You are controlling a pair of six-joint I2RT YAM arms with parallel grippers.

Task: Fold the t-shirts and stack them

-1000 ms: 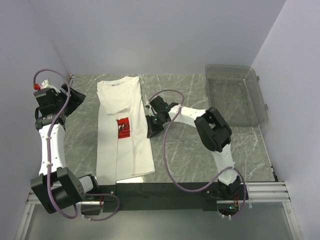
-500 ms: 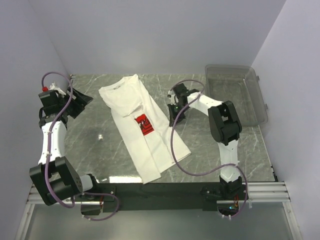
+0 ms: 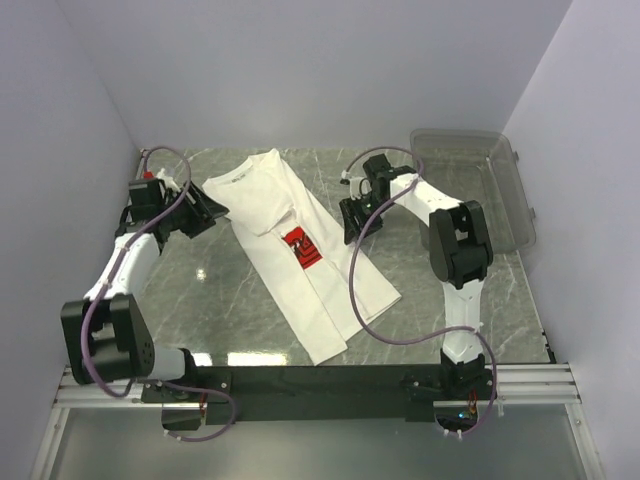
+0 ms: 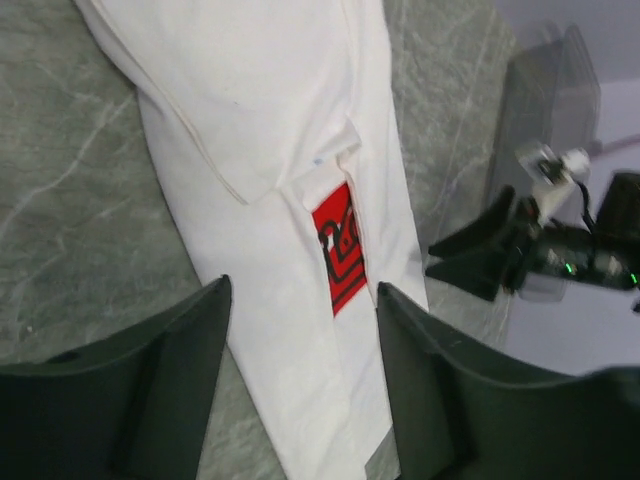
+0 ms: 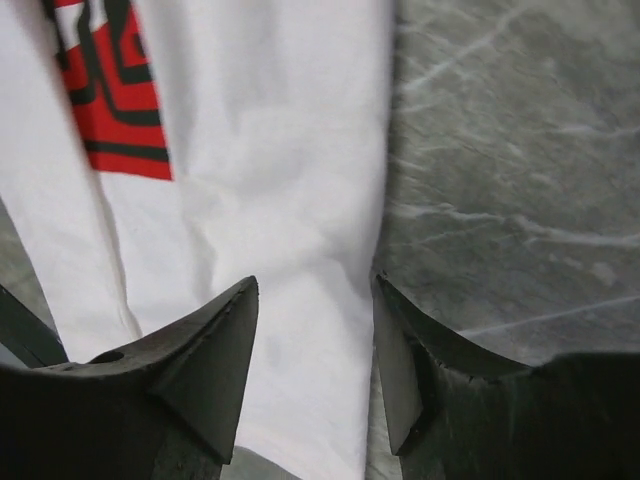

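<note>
Folded t-shirt lies slantwise on the table, both grippers let go.
The long white strip runs from the far edge toward the near middle. The left gripper is near its collar end and the right gripper just beside its right edge, fingers spread and empty.

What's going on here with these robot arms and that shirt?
Two arms are folding a white t-shirt, which lies on the table folded lengthwise into a narrow diagonal strip. Neither arm holds it: the left gripper is open beside its collar end, the right gripper open over its edge near the red print.
</note>
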